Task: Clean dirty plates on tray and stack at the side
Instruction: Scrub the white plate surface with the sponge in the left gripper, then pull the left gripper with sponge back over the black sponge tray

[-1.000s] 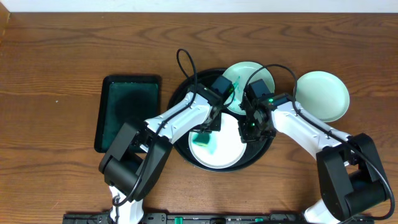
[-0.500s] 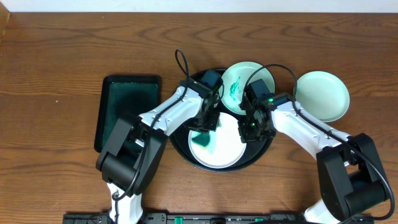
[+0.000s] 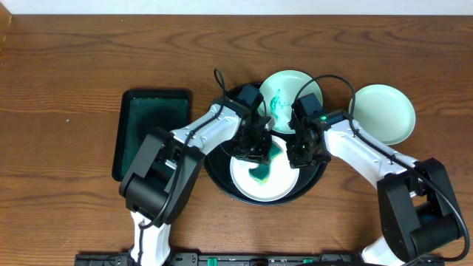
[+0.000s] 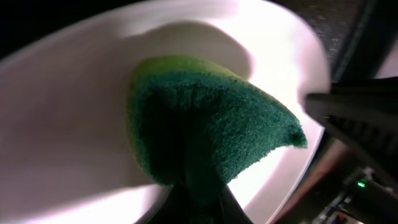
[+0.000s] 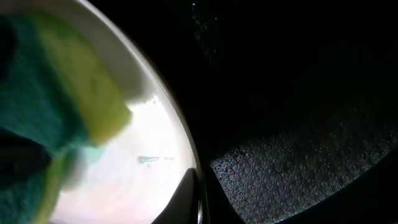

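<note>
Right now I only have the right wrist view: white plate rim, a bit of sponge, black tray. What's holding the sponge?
Observer: The left gripper. It's shut on the green sponge and pressing it onto the white plate.
Operator: Other plates on the tray?
Observer: One, a mint plate with teal smears, at the far edge of the round tray.
Operator: And the third?
Observer: A mint plate with no visible smears lies off the tray, on the table, to the robot's right.
</note>
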{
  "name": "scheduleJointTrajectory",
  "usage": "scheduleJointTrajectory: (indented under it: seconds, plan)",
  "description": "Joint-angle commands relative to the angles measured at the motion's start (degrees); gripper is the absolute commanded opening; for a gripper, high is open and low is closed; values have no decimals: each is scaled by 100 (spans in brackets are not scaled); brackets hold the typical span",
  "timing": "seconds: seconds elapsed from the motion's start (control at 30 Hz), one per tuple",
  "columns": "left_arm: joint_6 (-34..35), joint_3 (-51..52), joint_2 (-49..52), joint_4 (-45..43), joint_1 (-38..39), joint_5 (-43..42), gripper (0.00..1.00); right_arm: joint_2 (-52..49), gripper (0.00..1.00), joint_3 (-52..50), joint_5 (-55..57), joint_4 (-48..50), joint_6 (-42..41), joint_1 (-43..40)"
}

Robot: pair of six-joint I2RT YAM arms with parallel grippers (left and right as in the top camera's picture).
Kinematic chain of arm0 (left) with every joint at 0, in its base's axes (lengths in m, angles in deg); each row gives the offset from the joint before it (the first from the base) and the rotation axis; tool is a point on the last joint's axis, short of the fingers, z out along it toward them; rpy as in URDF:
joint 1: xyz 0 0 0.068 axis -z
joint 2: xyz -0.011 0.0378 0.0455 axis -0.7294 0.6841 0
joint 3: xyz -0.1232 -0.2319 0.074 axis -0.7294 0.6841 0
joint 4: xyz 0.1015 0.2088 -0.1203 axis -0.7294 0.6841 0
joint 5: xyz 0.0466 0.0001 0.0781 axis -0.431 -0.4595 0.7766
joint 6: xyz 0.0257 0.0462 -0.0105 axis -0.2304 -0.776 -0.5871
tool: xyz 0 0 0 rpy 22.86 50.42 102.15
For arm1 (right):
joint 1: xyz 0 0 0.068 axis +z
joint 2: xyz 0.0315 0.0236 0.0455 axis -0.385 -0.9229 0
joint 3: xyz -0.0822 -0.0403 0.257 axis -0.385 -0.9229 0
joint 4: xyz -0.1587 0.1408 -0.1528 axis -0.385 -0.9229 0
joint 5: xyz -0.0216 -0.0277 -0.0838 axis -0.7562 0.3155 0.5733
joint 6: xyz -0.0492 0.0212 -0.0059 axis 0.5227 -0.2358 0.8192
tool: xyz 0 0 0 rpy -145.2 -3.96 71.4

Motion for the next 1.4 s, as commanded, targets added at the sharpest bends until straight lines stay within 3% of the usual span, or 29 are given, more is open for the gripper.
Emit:
scheduleJointTrajectory:
  seconds: [0.0,0.07,0.33,0.77,1.03,1.37]
  plan:
    - [-52,146,240,-46,177,-466,7,-48,1,-15,107,-72,35,9]
    - [-15,146,240,9,177,-109,7,-48,1,-15,109,-72,35,9]
    - [682,146,240,883,173,2979,7,-48,1,-15,107,-92,81,9]
    - [1731,144,240,1366,175,5829,7,-48,1,-15,107,-92,94,-26]
    - [1617,-199,103,1423,273,5571,7,-48,1,-15,107,-94,94,-28]
    - [1624,-1043,-1281,1917,317,5490,7,-48,1,-15,105,-94,94,-22]
